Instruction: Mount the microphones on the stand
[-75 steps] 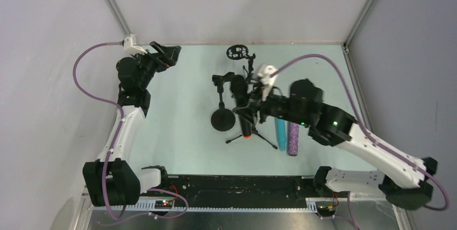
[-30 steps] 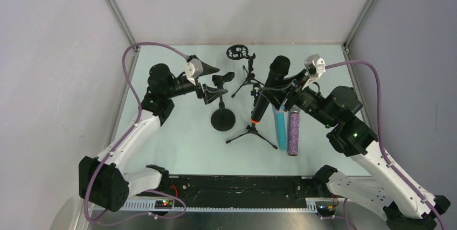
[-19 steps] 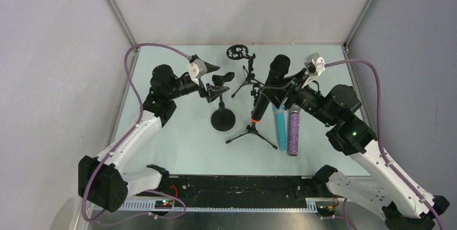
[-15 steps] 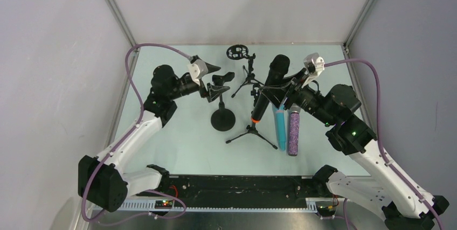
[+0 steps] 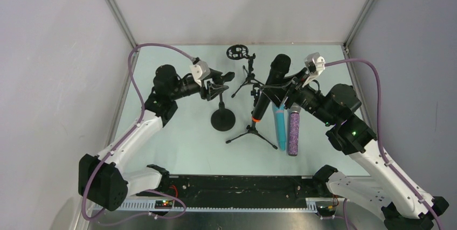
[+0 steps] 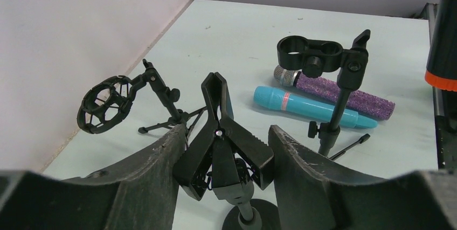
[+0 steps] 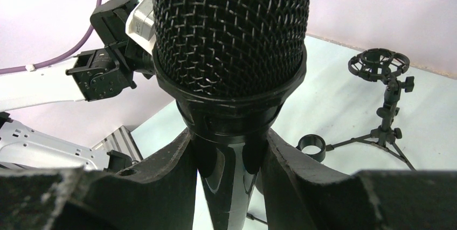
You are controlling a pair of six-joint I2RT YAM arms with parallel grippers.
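Since the moment before, the left pincer (image 6: 227,132) had slid forward until its fingers straddled the clip (image 6: 218,133).

The pale tabletop (image 5: 178,127) carried three stands. The round-base stand (image 5: 222,119) stood left of centre, with the clip on top of its post. The tripod stand (image 6: 338,100) stood just right of it, topped by a double-ring holder. The smaller shock mount (image 5: 235,52) sat on its own little tripod near the far wall.

The right pincer (image 7: 227,133) was clamped tight on the neck of the black mic (image 5: 261,107), just under the mesh head. It held the mic tilted in the air, head up and away. The orange end hung down near the tripod stand and was not in its holder.

The cyan mic (image 5: 281,130) and purple mic (image 5: 293,136) lay side by side on the tabletop right of the tripod stand, the cyan one nearer it. The purple mic's silver head pointed toward the far wall.

The left pincer was partly open, one finger on each side of the clip's handles and close against them. Whether they pressed the handles could not be told. The clip's own tips met at the top.
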